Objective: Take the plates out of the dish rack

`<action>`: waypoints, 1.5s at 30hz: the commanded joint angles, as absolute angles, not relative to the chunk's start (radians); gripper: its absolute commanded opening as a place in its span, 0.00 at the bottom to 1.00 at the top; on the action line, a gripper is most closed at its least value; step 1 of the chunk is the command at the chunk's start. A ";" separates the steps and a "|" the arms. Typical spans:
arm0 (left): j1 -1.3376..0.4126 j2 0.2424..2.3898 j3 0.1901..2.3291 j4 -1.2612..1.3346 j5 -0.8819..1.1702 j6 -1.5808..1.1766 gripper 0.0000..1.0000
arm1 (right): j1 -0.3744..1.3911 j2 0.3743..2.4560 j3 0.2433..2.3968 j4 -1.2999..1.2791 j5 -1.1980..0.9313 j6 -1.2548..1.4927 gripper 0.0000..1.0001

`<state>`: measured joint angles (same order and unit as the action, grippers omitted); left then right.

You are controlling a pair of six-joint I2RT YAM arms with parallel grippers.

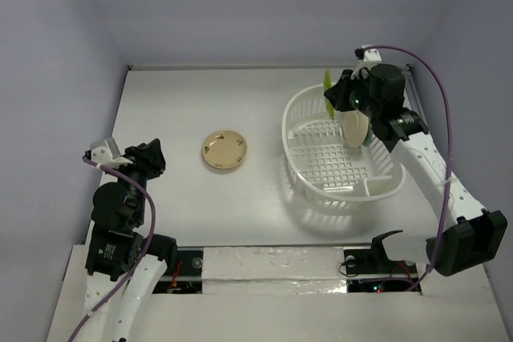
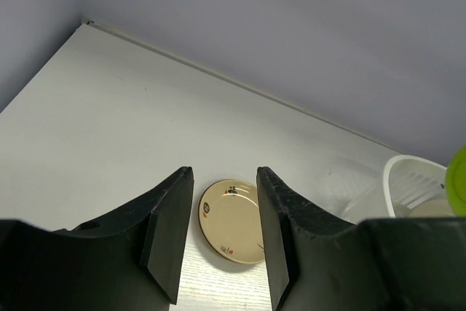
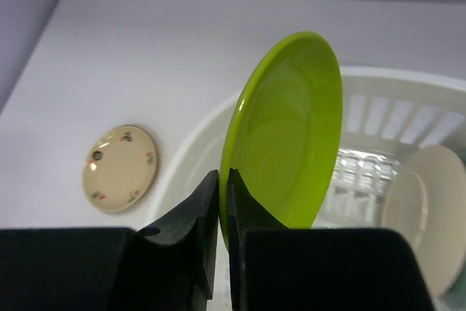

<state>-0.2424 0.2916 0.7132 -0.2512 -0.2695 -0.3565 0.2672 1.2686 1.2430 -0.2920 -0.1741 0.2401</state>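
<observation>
Green plate (image 3: 287, 129) pinched by its rim in right gripper (image 3: 223, 202) above rack (image 1: 292, 138); next I'd carry it left onto table (image 1: 176, 102); left gripper (image 2: 224, 180) half-open, empty.

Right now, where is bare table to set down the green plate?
Bare table lies between the tan plate and the dish rack, and behind that plate toward the back wall. Crowded: inside the rack, and beside the left arm.

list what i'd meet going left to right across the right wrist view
patterned beige plate on the table → lime green plate → plain cream plate in the dish rack
</observation>
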 commanded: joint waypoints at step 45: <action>-0.249 0.258 0.736 -0.250 -0.388 -0.376 0.39 | 1.058 2.094 1.885 -0.428 0.349 -0.052 0.51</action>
